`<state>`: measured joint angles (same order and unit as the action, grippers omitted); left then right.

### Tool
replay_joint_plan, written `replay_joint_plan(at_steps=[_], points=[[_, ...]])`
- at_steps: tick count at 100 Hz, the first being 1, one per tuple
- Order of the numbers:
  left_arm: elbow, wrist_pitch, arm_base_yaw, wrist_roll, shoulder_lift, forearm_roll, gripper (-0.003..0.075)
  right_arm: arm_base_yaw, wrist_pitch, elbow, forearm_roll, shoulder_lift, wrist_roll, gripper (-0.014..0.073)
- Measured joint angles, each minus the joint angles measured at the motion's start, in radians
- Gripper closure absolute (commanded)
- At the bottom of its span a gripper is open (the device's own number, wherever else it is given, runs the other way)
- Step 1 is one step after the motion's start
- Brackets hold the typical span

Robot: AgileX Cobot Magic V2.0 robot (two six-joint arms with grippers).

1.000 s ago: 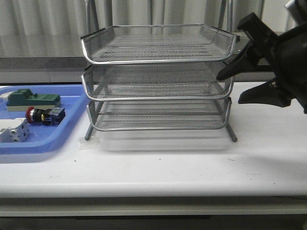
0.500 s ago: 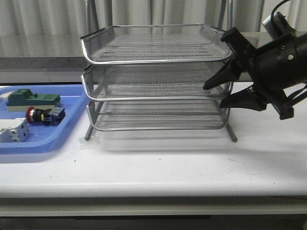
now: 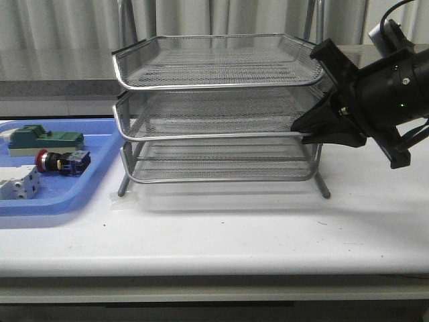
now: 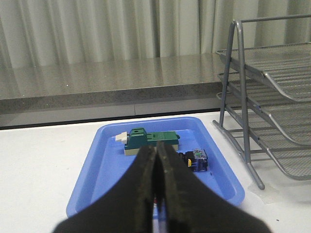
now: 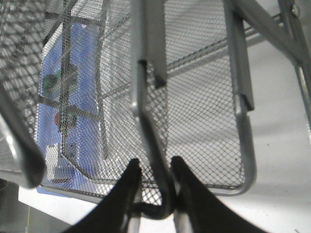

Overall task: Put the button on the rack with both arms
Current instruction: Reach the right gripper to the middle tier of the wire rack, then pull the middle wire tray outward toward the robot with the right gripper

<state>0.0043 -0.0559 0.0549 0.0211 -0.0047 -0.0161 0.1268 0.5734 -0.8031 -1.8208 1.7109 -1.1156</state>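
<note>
The button [image 3: 60, 162], with a red cap and a black and blue body, lies in the blue tray [image 3: 74, 199] at the left. It also shows in the left wrist view [image 4: 197, 159]. The silver three-tier wire rack [image 3: 214, 87] stands mid-table. My right gripper [image 3: 305, 131] is at the rack's right front corner, jaws shut on the middle tier's rim. In the right wrist view my right gripper [image 5: 154, 165] has that rim wire [image 5: 146, 116] between its fingers. My left gripper [image 4: 156, 148] is shut and empty, above the tray's near part, short of the button. The left arm is out of the front view.
A green block [image 3: 43, 139] lies at the tray's back and a white terminal block [image 3: 17, 184] at its front left. The rack's legs [image 4: 243, 126] stand just right of the tray. A grey ledge and curtains run behind the table.
My right gripper moved left onto the rack's right front corner and its open jaws closed on the middle tier's rim. The button and the tray have not moved.
</note>
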Motion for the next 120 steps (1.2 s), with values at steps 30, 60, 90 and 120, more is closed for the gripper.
replay_joint_plan(at_steps=[30, 60, 90, 120], points=[[0.0, 0.0, 0.0, 0.0, 0.0, 0.0, 0.0741, 0.002, 0.039, 0.104, -0.02, -0.037, -0.02, 0.0543], [0.0, 0.0, 0.0, 0.0, 0.0, 0.0, 0.0741, 0.006, 0.066, 0.299, -0.028, -0.183, -0.058, 0.0543], [0.0, 0.0, 0.0, 0.0, 0.0, 0.0, 0.0741, 0.009, 0.069, 0.388, -0.023, -0.267, -0.066, 0.0474], [0.0, 0.0, 0.0, 0.0, 0.0, 0.0, 0.0741, 0.009, 0.04, 0.397, 0.03, -0.299, -0.126, 0.0072]])
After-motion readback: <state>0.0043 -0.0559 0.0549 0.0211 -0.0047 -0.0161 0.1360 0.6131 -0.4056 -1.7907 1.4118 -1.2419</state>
